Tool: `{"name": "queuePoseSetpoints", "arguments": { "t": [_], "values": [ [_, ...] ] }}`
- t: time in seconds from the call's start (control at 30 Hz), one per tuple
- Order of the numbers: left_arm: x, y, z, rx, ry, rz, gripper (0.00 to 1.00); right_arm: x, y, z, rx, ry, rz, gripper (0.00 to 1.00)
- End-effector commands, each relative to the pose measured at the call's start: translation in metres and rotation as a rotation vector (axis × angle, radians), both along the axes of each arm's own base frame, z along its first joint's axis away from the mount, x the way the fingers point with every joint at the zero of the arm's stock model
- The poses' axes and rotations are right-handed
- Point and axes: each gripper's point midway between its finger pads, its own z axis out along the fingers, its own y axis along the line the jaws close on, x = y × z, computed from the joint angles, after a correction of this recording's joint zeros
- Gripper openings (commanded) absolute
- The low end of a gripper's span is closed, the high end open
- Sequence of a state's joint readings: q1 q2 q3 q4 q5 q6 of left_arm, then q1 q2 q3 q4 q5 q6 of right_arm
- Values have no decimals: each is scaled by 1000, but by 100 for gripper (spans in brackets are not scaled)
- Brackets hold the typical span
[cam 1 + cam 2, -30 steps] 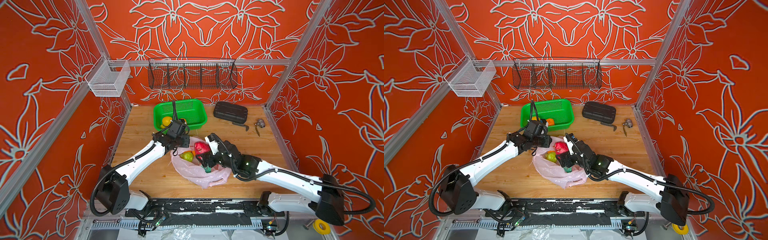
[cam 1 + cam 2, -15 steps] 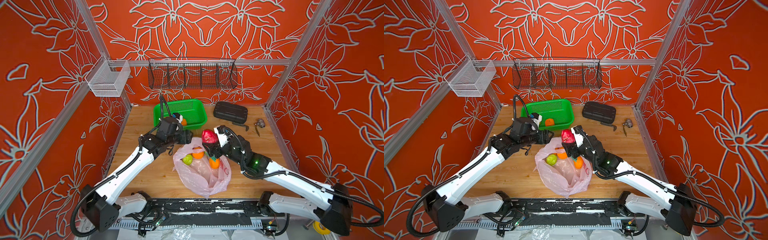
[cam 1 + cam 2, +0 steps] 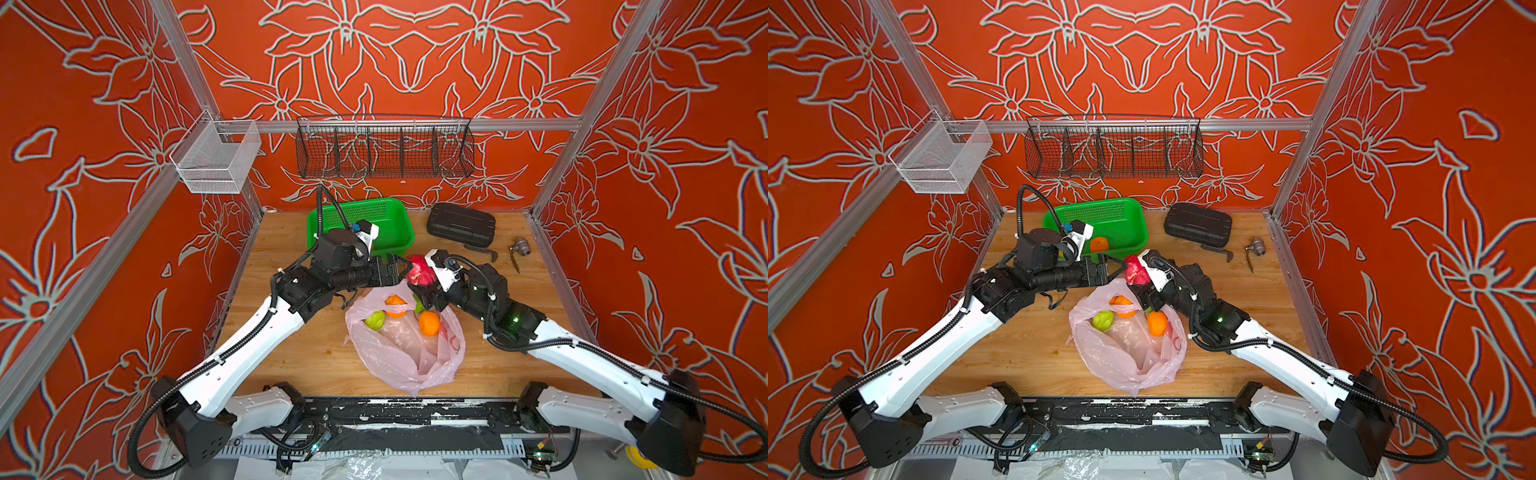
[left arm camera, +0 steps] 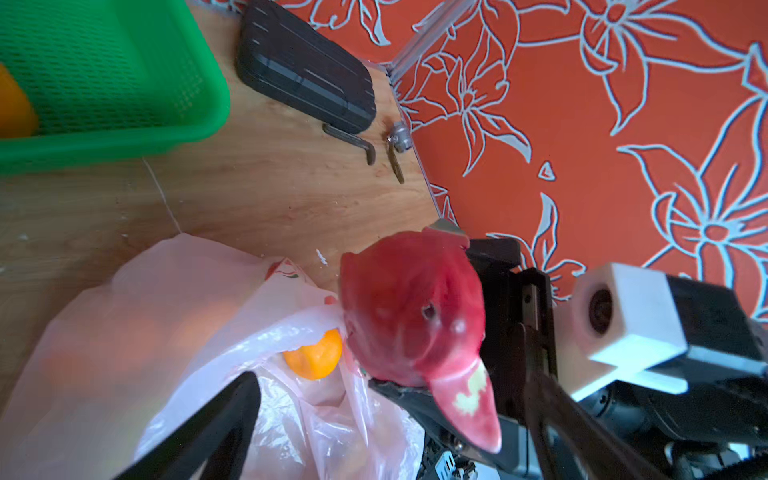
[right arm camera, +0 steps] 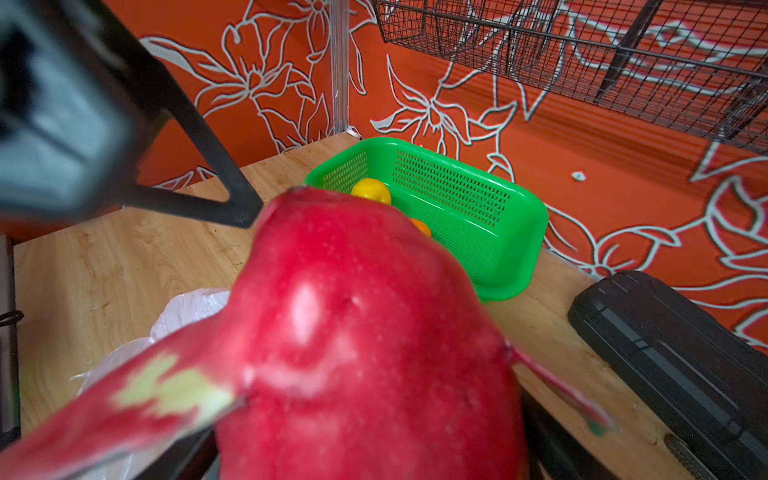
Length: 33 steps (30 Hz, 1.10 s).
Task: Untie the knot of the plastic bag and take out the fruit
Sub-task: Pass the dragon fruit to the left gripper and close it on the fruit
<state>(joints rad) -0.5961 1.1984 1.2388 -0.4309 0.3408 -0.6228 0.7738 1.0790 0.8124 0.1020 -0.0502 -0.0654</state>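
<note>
Dragon fruit cleared the plastic bag clamped in my right gripper as I opened the left gripper; others remained.

Covered, cropped, blurred

In both top views the dragon fruit largely covers the right gripper's jaws, and the left arm hides the green basket's lower left corner. In the right wrist view the dragon fruit is blurred and cropped. The metal fitting at centre right is too small to identify.
</note>
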Motion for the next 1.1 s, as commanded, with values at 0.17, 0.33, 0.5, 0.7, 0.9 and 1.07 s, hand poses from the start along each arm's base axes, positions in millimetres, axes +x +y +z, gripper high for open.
{"name": "queuePoseSetpoints", "arguments": {
  "t": [0.17, 0.33, 0.5, 0.7, 0.9, 1.07],
  "values": [
    [1, -35, 2, -27, -18, -116, 98, -6, 10, 55, 118, -141, 76, 59],
    [6, -45, -6, -37, 5, -123, 98, -7, 14, 60, 135, -149, 98, 59],
    [6, -55, -12, -32, 27, -150, 95, -9, 17, 65, 150, -165, 113, 59],
    [8, -54, -12, -29, 28, -141, 72, -11, 17, 63, 152, -160, 123, 62],
    [9, -49, -8, -19, 6, -121, 62, -14, 12, 64, 179, -153, 108, 81],
    [11, -39, 0, 8, -45, -84, 62, -20, 4, 71, 207, -131, 94, 97]
  ]
}}
